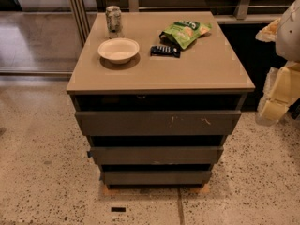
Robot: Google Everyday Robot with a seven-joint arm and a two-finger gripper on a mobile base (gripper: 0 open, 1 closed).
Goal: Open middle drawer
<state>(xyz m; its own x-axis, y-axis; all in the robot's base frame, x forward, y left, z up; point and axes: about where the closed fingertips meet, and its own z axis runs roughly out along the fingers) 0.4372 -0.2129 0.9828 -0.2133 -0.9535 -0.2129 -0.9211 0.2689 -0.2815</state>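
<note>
The tan-topped cabinet [187, 74] stands in the middle of the view with three stacked grey drawer fronts. The middle drawer [157, 154] is the second front, plain dark grey with no handle; none of its inside shows. Above it is the drawer front with pale scratch marks [157, 122], and below it the lowest plain front [157, 177]. My gripper [274, 100] is at the right edge of the view, pale cream-coloured, higher than the cabinet top and off to the right of the cabinet, touching none of the drawers.
On the cabinet top are a white bowl [118, 49], a can [113, 19], a green chip bag [185, 32] and a dark snack bar [165, 51]. The speckled floor [42, 172] surrounds the cabinet. A railing and dark wall run behind it.
</note>
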